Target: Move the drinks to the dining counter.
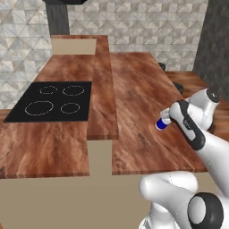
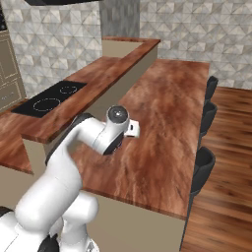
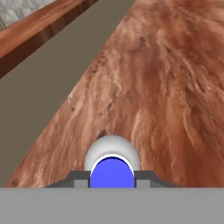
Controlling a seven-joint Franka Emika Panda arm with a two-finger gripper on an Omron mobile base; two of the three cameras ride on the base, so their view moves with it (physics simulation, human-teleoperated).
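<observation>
Gripper point(image 3: 112, 183) mostly cut off at bottom of hand view, just two dark finger stubs either side of the blue-and-white bottle point(image 3: 112, 168). Jaws nearly closed, clamped on that bottle. Bottle seen end-on in the hand view: blue round face, white body bulging behind it, label unreadable. In the left base view the bottle point(image 1: 162, 123) pokes out left of the hand, blue end and a bit of white; the gripper point(image 1: 167, 120) itself is hidden behind the arm's dark wrist. In the right base view the arm blocks nearly everything; only a small white piece shows just right of the wrist, can't tell if it's bottle or hand.

Bottle lies roughly sideways, held above the dining surface point(image 1: 143, 98), whether touching is unclear. It sits over the near-right part of that wood top. Raised ledge point(image 1: 102, 85) runs along the left of it, black cooktop point(image 1: 51, 102) beyond that. Dark stools point(image 2: 203, 167) line the right edge, partly hidden under the surface.
</observation>
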